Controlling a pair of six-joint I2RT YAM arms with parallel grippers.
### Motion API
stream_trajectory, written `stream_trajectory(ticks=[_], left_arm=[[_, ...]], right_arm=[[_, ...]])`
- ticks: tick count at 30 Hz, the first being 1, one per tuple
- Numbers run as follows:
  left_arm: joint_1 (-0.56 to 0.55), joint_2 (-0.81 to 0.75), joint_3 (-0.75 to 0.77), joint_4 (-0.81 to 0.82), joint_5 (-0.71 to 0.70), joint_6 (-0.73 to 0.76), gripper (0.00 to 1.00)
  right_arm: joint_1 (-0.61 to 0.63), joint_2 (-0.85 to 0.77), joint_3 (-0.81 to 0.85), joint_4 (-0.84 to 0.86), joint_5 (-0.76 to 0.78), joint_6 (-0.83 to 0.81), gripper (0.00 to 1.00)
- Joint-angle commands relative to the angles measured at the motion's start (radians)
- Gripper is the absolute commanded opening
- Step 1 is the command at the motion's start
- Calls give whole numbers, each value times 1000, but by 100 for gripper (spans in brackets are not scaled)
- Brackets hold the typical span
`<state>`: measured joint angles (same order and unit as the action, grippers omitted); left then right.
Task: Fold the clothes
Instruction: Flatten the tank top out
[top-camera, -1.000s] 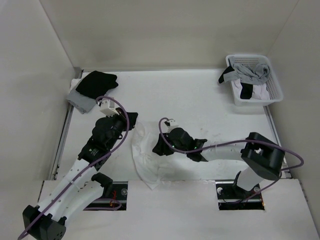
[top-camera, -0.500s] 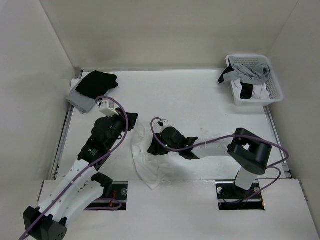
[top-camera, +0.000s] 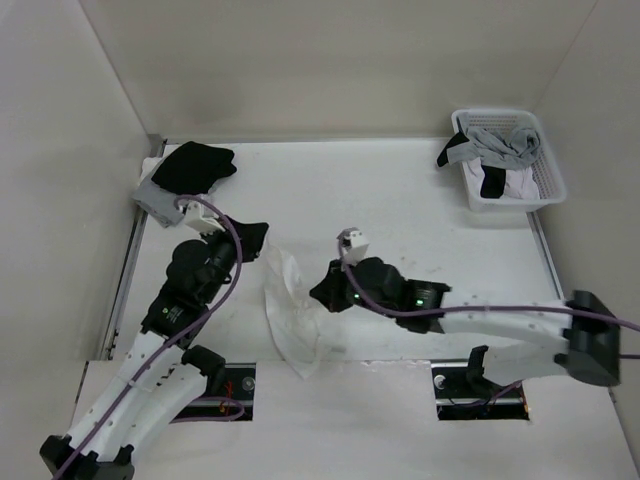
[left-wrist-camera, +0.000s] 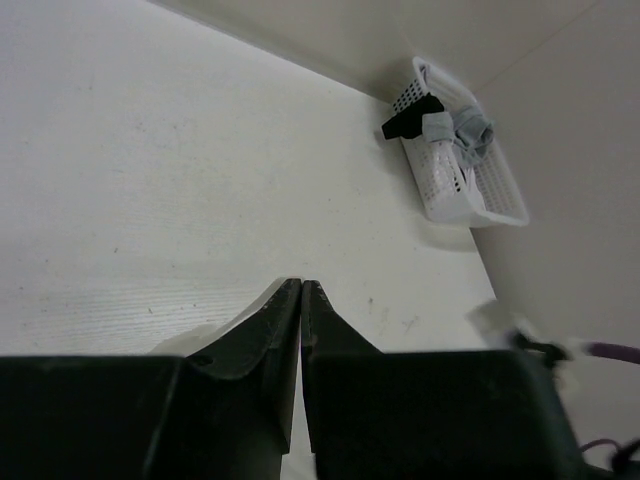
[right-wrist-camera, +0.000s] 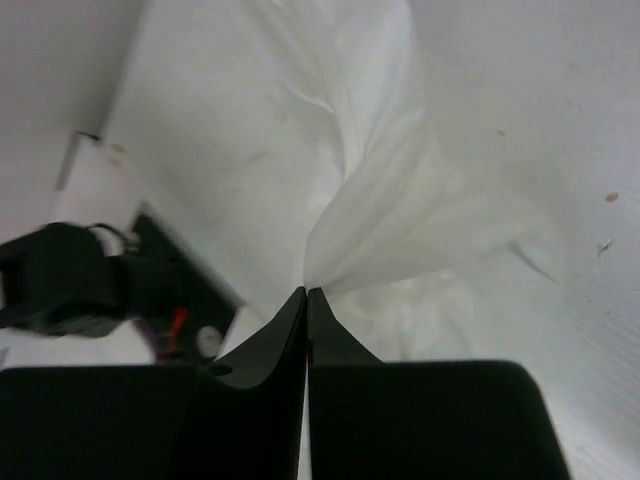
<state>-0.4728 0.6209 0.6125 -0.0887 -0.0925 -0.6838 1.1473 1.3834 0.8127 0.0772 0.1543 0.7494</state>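
Snapping shut from wide open, the right fingers (right-wrist-camera: 300, 310) pinch a raised fold of the white garment (top-camera: 290, 315), crumpled near-centre on the table (top-camera: 400, 200); the left fingers (left-wrist-camera: 292, 310) are pressed together, seemingly empty. Folding can't start yet.

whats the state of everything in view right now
white garment: crumpled, unfolded, one fold pinched
right gripper: shut on white garment
left gripper: shut, hold unclear
white basket: upright, heaped with clothes
black garment: bunched on grey cloth
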Motion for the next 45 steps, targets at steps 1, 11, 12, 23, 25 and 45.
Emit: stream_trajectory(ticks=[1,11,12,23,25,45], left_arm=[[23,-73,136,-5,4,29,4],[44,-200,476,-118,-1,52,4],[46,-205,509,-131,-1,53,4],[86,-182,528,-151,20,55,4],[86,-142,439,-111,11,41,4],[188,972,692,219,-21,20,43]], right_arm=[[79,-254,81,-172,195,-94,3],[511,-478,475,-461,606,-300,3],[562,-469,512,-461,649,-329,3],[794,-500,505,-260,828,-458,4],[686,-550,409,-257,768,-376,4],[-743,48,221,13,-216,-113,40]])
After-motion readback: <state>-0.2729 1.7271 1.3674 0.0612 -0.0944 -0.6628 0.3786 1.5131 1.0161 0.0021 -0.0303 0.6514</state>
